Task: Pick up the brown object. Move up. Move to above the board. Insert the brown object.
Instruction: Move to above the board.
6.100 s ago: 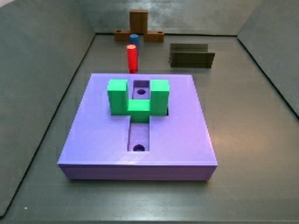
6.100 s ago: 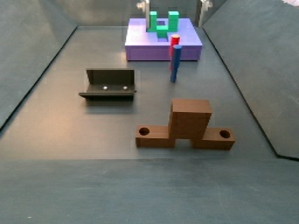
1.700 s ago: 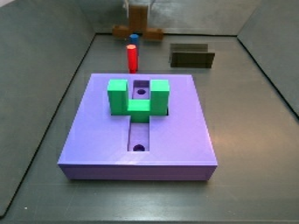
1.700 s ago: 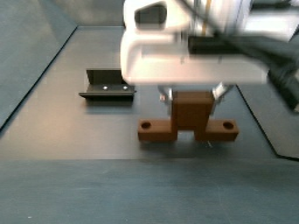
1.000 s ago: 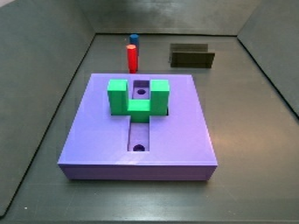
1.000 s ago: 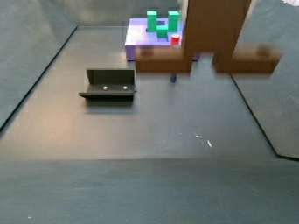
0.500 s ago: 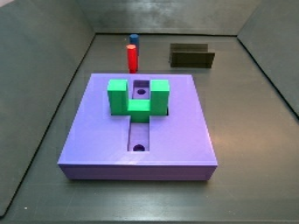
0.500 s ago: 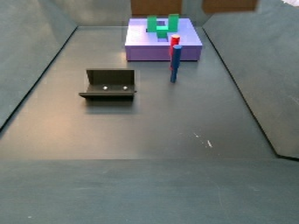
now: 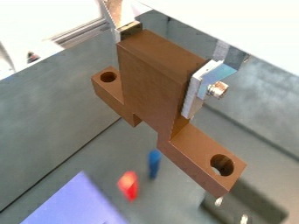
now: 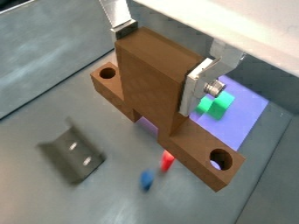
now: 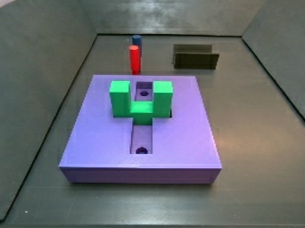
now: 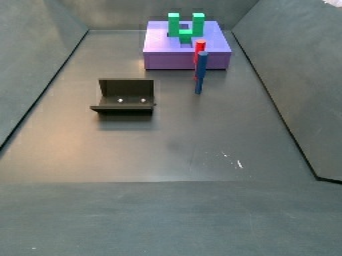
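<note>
My gripper is shut on the brown object, an orange-brown bar with a round hole near each end and a tall block in its middle. The silver fingers clamp the block's two sides. Both wrist views show it held high above the floor. The purple board with its long groove and green U-shaped block lies flat in both side views. A corner of it shows below the held piece in a wrist view. Gripper and brown object are out of both side views.
A red cylinder and a blue peg stand just beyond the board. A dark olive open box sits on the grey floor, also seen in a wrist view. Grey walls surround the floor.
The gripper has risen with the brown object: one second ago it hung in a side view, half a second ago only its underside showed at the top edge, now it is gone.
</note>
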Robot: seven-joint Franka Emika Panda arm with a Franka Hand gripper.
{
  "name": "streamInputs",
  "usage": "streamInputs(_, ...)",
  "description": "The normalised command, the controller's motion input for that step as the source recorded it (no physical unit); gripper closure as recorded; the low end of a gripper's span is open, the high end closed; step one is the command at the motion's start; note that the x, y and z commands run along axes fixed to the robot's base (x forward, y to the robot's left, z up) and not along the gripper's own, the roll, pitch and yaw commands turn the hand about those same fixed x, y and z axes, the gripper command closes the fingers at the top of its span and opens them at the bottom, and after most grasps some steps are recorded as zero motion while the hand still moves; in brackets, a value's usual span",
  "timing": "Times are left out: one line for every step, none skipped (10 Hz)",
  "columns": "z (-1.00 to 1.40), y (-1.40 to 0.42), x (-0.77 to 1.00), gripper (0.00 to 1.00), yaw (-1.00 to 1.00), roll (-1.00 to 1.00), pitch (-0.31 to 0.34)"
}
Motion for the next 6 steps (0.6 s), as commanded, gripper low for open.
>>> streamInputs(0.15,-1.40,0.10,1.00,0.01,0.00,0.057)
streamInputs(0.15,-1.40,0.13,1.00,0.01,0.01,0.093)
streamInputs(0.15,-1.40,0.15,1.00,0.01,0.01,0.111)
streamInputs(0.17,-1.40,0.20,1.00,0.01,0.00,0.151)
streamInputs(0.11,-0.81,0.14,1.00,0.01,0.00,0.163)
streamInputs(0.06,-0.30,0.10,1.00,0.01,0.04,0.165)
